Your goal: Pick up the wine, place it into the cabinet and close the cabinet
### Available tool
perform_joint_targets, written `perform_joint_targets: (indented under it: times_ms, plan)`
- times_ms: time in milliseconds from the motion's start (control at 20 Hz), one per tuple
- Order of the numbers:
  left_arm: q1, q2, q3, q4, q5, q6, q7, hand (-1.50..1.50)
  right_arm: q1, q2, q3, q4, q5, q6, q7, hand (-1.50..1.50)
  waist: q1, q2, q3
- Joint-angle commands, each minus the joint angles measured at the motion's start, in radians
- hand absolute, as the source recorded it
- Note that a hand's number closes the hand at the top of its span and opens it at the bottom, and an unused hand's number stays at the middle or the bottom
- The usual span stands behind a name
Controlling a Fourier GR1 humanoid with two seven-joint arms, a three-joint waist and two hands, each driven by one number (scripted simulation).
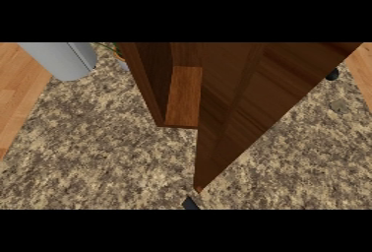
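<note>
A brown wooden cabinet (181, 83) stands on the speckled stone counter (94, 157). Its open door (254, 98) swings out toward me, and its lower corner reaches near the view's bottom middle. No wine bottle shows; the door hides part of the cabinet's inside. A small black piece (191, 203) of a hand shows just below the door's corner. I cannot tell which hand it is or how its fingers stand. A small dark thing (332, 75) peeks out behind the door's right edge, too hidden to name.
A grey cylinder (62, 59) stands at the back left, with some green stems (109, 48) beside it. Wooden floor (15, 93) shows beyond the counter's left edge and at the far right.
</note>
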Motion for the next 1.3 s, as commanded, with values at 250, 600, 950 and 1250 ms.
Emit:
perform_joint_targets:
  times_ms: [250, 600, 950, 1250]
  plan:
    - [0.032, 0.029, 0.082, 0.034, 0.039, -0.102, 0.022, -1.5, -0.4, 0.165, -0.18, 0.451, -0.071, -0.136, -0.041, 1.5, 0.007, 0.01, 0.003]
    - [0.081, 0.028, 0.153, 0.094, 0.02, -0.188, 0.032, -1.5, -0.6, 0.168, -0.381, 0.77, -0.274, 0.022, -0.181, 1.5, 0.001, 0.015, 0.004]
    - [0.098, -0.004, 0.189, 0.096, 0.004, -0.227, 0.06, -1.5, -0.672, 0.164, -0.475, 0.992, -0.483, 0.332, -0.21, 1.5, 0.008, 0.021, 0.005]
    - [0.085, -0.011, 0.233, 0.138, 0.011, -0.254, 0.092, -1.5, -0.685, 0.168, -0.381, 1.111, -0.648, 0.662, -0.11, 1.5, 0.011, 0.024, 0.003]
